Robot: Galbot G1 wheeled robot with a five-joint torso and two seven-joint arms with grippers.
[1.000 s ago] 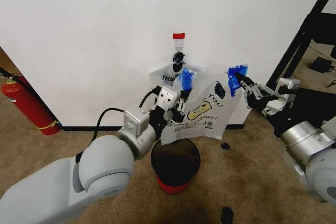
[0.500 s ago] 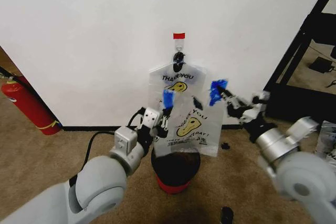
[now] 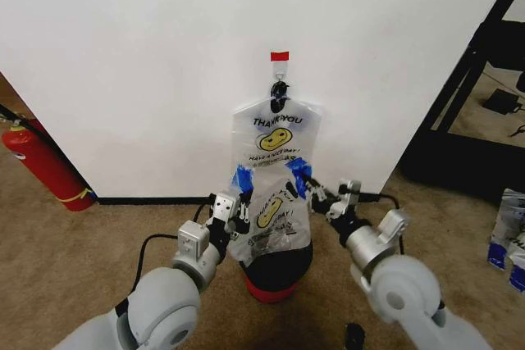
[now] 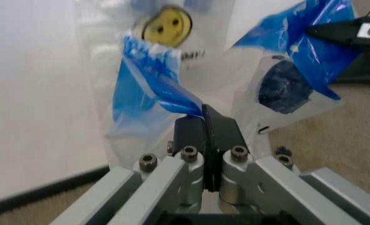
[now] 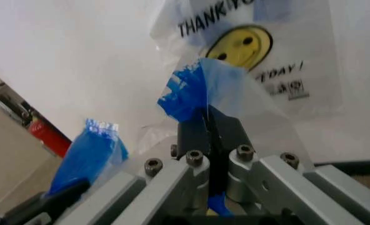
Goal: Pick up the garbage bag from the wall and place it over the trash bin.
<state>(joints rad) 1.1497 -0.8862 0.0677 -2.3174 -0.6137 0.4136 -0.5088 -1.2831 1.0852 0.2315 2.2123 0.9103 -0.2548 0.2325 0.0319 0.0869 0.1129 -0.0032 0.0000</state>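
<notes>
At the far left edge of the head view a red fire extinguisher (image 3: pixel 43 163) leans by the white wall (image 3: pixel 148 63), which fills the upper part of the frame above the brown carpet (image 3: pixel 74 243). Lower centre-left, the left gripper (image 3: pixel 239 209) has its fingers pressed together on a blue patch at the edge of the garbage bag (image 3: pixel 271 215); in the left wrist view the left gripper (image 4: pixel 205 123) clamps that blue plastic between its closed black pads.

In the centre, the garbage bag hangs stretched between the two grippers, just above the trash bin (image 3: pixel 277 266), its lower part seeming to touch the rim, though the thin plastic makes that hard to judge. Behind and above it, a second smiley bag (image 3: pixel 277 129) hangs from a black hook (image 3: pixel 280 92) on the wall, under a small strip of red tape (image 3: pixel 280 56).

Right of centre, the right gripper (image 3: pixel 316 197) pinches the bag's other blue patch; the right wrist view shows the right gripper (image 5: pixel 209 123) with fingers closed on it. At the right edge stands a black rack (image 3: pixel 480 79).
</notes>
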